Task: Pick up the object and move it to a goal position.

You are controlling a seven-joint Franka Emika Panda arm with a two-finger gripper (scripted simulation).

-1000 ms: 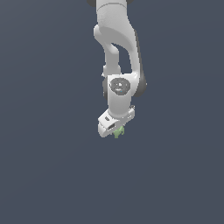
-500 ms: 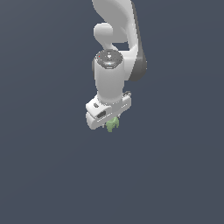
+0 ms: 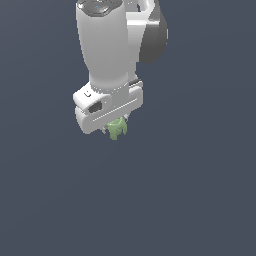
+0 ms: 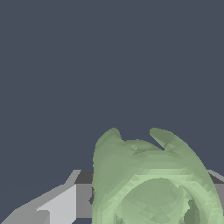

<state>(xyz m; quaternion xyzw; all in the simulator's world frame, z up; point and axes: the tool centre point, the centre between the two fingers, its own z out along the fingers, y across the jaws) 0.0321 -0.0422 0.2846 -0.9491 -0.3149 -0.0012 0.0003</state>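
Observation:
The object (image 3: 117, 129) is a tiny pale green lumpy item that pokes out below the white hand of the arm in the exterior view. My gripper (image 3: 116, 128) is shut on it, and the hand hides most of both fingers. In the wrist view the object (image 4: 148, 179) fills the near part of the picture, with two green stubs pointing away from the camera and a grey finger (image 4: 61, 203) beside it. No goal marker shows in either view.
The white arm (image 3: 107, 50) comes down from the top of the exterior view, with a dark grey joint cap (image 3: 152, 35) on the exterior view's right. A plain dark grey-blue ground lies all around.
The arm has come much closer to the exterior camera and looks larger. The green object has stayed between the fingers throughout.

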